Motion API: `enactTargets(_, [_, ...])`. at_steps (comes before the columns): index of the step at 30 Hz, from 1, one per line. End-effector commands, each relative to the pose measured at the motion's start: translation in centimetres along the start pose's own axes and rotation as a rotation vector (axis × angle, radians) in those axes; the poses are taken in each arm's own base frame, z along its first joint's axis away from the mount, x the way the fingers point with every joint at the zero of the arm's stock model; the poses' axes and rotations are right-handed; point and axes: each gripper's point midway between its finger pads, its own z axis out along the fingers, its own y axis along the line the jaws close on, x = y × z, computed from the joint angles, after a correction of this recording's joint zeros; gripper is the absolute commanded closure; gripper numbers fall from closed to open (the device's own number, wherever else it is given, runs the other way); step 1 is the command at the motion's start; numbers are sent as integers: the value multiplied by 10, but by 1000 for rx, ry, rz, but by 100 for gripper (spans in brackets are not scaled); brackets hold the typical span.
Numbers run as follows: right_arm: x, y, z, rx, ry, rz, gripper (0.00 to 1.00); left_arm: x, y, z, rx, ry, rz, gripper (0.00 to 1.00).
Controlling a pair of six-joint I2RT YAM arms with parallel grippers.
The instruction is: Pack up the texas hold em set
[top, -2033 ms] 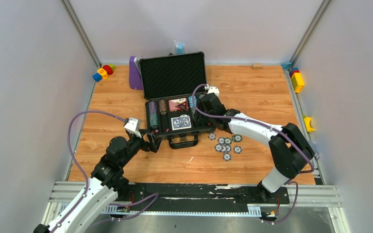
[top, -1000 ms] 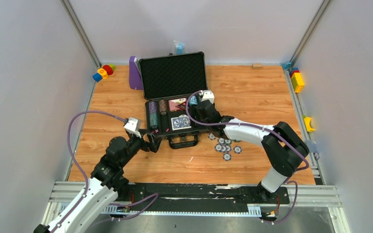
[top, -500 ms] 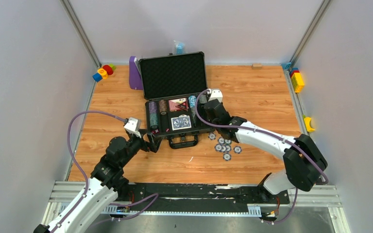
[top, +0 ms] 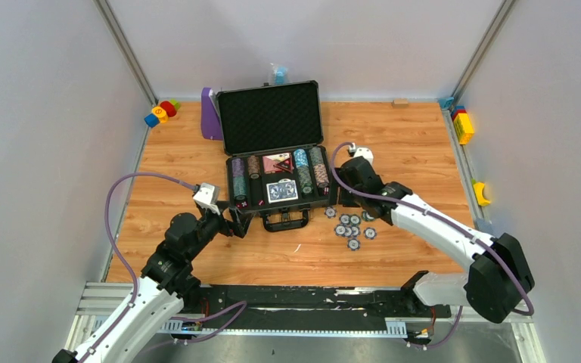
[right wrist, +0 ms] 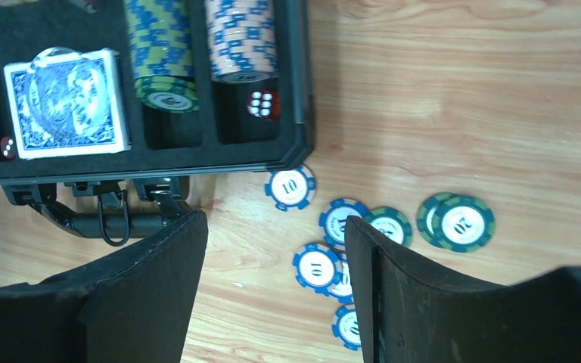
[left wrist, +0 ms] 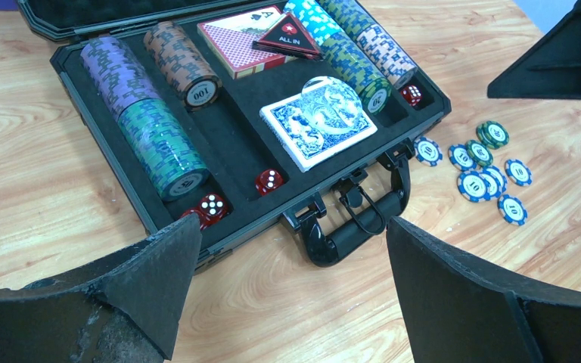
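Note:
The dark grey briefcase (top: pixel 271 117) lies open in the middle of the table, lid up, handle (left wrist: pixel 352 227) toward me. Its foam tray holds rows of striped chips (left wrist: pixel 151 121), a blue card deck (left wrist: pixel 319 125), a red deck (left wrist: pixel 234 41) and red dice (left wrist: pixel 268 181). Several loose blue and green chips (top: pixel 353 229) lie on the wood right of the handle. My left gripper (top: pixel 238 221) is open and empty at the case's front left corner (left wrist: pixel 291 234). My right gripper (top: pixel 346 195) is open and empty, just right of the case, above the loose chips (right wrist: pixel 318 266).
A purple stand (top: pixel 210 115) stands left of the lid. Coloured toy blocks sit at the back left (top: pixel 161 112) and back right (top: pixel 461 122) corners. A yellow object (top: pixel 482 193) lies at the right edge. Grey walls close in three sides.
My right gripper has pulled back from over the case's right chip rows and moved right, off the case. The right-hand chip rows now show. The left arm has not moved.

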Motion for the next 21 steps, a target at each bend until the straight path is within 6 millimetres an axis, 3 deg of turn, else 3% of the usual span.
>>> enactTargets(1, [10, -23, -11, 30, 82, 86, 31, -11, -3, 1, 14, -38, 9, 0])
enactTargets(13, [17, -90, -10, 257, 159, 412, 27, -11, -2, 3, 6, -38, 10, 0])
enactTargets(21, [19, -103, -8, 335, 213, 505, 30, -11, -2, 3, 5, -37, 12, 0])
